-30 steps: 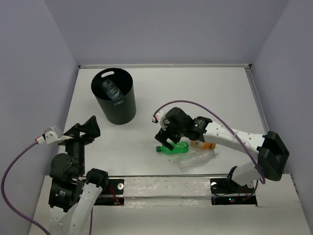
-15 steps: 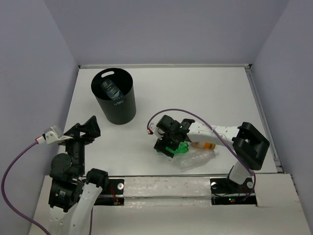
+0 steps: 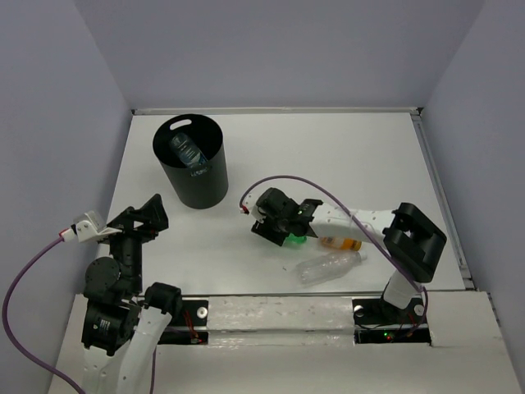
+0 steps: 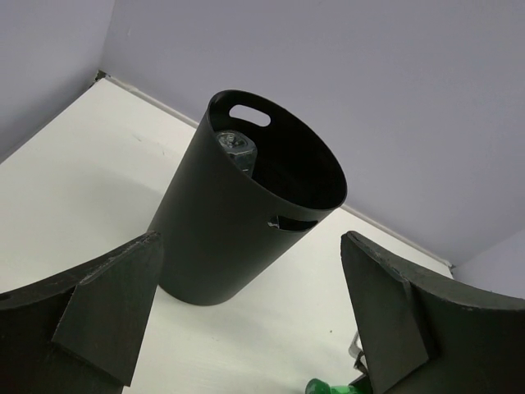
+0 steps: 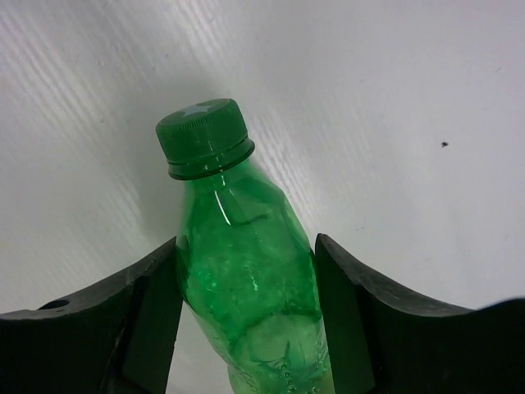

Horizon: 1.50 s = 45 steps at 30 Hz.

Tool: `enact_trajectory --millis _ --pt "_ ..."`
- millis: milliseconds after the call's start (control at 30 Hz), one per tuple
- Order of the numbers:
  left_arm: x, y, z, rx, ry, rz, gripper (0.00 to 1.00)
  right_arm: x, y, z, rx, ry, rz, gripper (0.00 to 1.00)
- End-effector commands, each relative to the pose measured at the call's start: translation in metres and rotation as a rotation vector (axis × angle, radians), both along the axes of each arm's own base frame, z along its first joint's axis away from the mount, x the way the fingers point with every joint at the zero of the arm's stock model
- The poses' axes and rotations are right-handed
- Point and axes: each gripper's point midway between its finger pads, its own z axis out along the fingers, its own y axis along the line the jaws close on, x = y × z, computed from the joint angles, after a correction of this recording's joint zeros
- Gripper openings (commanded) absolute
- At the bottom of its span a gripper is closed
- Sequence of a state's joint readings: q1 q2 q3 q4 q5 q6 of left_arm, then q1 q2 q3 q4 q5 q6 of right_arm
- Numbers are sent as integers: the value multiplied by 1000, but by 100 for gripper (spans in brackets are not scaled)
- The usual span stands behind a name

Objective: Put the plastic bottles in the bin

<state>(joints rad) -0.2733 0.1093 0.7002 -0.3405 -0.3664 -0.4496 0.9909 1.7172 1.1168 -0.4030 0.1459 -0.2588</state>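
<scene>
My right gripper point(image 5: 246, 246) is shut on the green bottle point(image 5: 243, 279); both fingers press its sides just below the neck, cap pointing away. From above, that gripper point(image 3: 279, 226) covers most of the green bottle point(image 3: 296, 240) on the table. An orange bottle point(image 3: 340, 243) and a clear bottle point(image 3: 328, 266) lie just right of it. The black bin point(image 3: 190, 160) stands at the back left with a blue-labelled bottle point(image 3: 187, 152) inside. My left gripper point(image 4: 254, 328) is open and empty, facing the bin point(image 4: 246, 222) from a distance.
Purple cables loop off both wrists. The right arm's elbow point(image 3: 414, 238) rises near the front right. Walls close the table on the left, back and right.
The right gripper came down over the green bottle and closed on it, shifting slightly up and left. The left arm has not moved.
</scene>
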Motion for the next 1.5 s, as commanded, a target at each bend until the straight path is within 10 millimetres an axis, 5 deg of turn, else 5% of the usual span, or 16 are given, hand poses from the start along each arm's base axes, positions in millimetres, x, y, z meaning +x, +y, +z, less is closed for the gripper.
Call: enact_trajectory --millis 0,233,500,533,567,600,633,667,733,767,900,933,967,1200,1367,1467 --pt "3 0 8 9 -28 1 99 35 40 80 235 -221 -30 47" --pt "3 -1 9 10 -31 0 99 31 73 206 639 -325 -1 33" --pt "3 0 8 6 -32 1 99 29 109 366 1084 -457 74 32" --pt "3 0 8 8 -30 3 99 35 120 366 1093 -455 74 32" --pt "2 0 9 7 -33 3 99 33 127 395 1170 -476 106 32" --pt "2 0 9 5 -34 4 99 37 134 387 1168 -472 105 32" --pt "2 0 9 7 -34 4 99 41 137 410 1215 -506 104 32" --pt "1 1 9 6 -37 6 99 51 151 400 1206 -506 98 32" --pt "2 1 9 5 -36 6 99 61 159 427 1264 -550 108 32" --pt "1 1 9 6 -36 4 99 71 176 411 1239 -543 114 32" --pt "1 0 10 4 -40 3 99 93 202 415 1262 -558 123 32" --pt "0 0 10 3 -43 1 99 95 202 431 1299 -567 133 32" --pt "0 0 10 2 -42 1 99 100 211 416 1280 -550 137 32" --pt "0 0 10 1 -42 1 99 145 228 400 1294 -552 80 33" --pt "1 -1 9 4 -37 -5 99 160 224 389 1271 -575 28 44" --pt "2 -2 9 6 -36 -10 99 169 216 387 1261 -588 -12 78"
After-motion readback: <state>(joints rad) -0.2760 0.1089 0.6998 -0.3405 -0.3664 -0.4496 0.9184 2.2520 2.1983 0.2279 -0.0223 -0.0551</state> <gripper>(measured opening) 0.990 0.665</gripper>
